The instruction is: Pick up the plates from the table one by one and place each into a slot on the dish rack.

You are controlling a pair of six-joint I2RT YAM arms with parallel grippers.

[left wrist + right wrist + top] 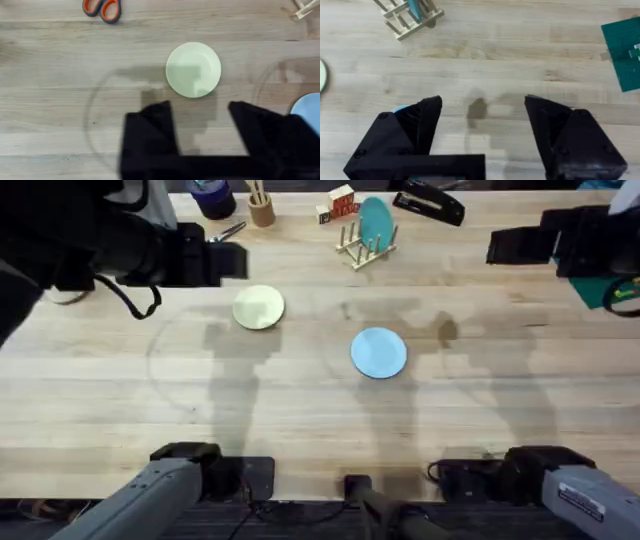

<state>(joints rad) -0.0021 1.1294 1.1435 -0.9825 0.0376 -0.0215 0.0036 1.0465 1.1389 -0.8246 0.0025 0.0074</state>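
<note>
A cream-yellow plate (259, 307) (193, 69) lies flat on the table (300, 410), left of centre. A light blue plate (379, 352) lies flat to its right, nearer the front; its rim (307, 107) peeks past my left finger. The dish rack (365, 245) (407, 17) stands at the back with a darker teal plate (376, 222) upright in it. My left gripper (222, 262) (200, 117) hovers open, above and just left of the cream plate. My right gripper (505, 246) (482, 115) hangs open over bare wood, right of the rack.
Along the back edge stand a dark cup (212, 198), a cup of pencils (262, 208), red blocks (342, 200) and a black stapler (428, 205). Orange-handled scissors (102, 7) lie behind the cream plate. A green mat (622, 50) lies at the far right.
</note>
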